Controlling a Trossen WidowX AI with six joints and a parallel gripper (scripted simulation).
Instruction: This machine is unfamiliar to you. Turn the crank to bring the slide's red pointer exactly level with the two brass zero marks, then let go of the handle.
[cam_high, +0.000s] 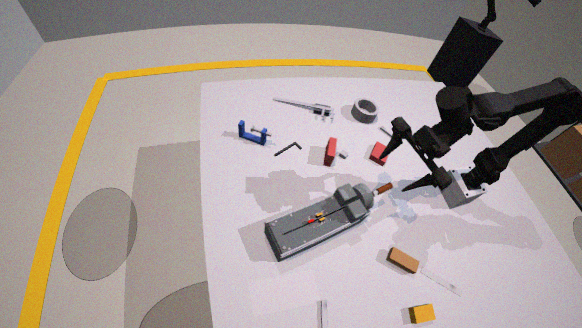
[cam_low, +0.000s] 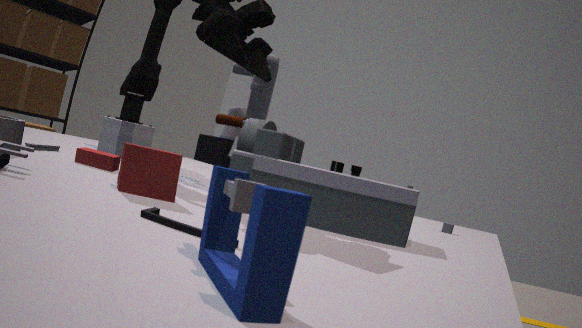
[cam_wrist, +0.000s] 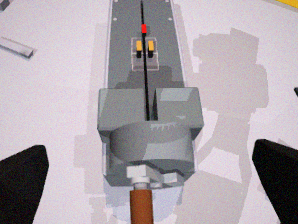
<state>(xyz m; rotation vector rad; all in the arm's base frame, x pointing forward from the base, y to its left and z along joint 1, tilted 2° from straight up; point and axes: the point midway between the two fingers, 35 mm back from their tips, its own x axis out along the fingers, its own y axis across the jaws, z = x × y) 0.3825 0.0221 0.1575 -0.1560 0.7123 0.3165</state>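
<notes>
The grey machine (cam_high: 295, 239) (cam_low: 360, 215) (cam_wrist: 122, 30) lies on the table with its crank at one end. The crank's brown handle (cam_high: 384, 188) (cam_low: 229, 119) (cam_wrist: 142, 206) sticks out from that end. In the slot, the red pointer (cam_high: 311, 221) (cam_wrist: 144, 28) stands off the two marks, on the side away from the crank. One brass mark (cam_high: 319, 214) (cam_wrist: 139, 47) and the other brass mark (cam_high: 321, 219) (cam_wrist: 151, 47) flank the slot. My gripper (cam_high: 393, 174) (cam_wrist: 153, 154) is wide open and empty, above and back from the handle, not touching it.
A blue clamp (cam_high: 252, 136) (cam_low: 270, 255), a hex key (cam_high: 288, 148) (cam_low: 172, 222), a red block (cam_high: 330, 151) (cam_low: 150, 172) and a grey ring (cam_high: 364, 111) lie on one side of the machine. An orange-brown block (cam_high: 403, 260) and a yellow block (cam_high: 422, 313) lie on the other.
</notes>
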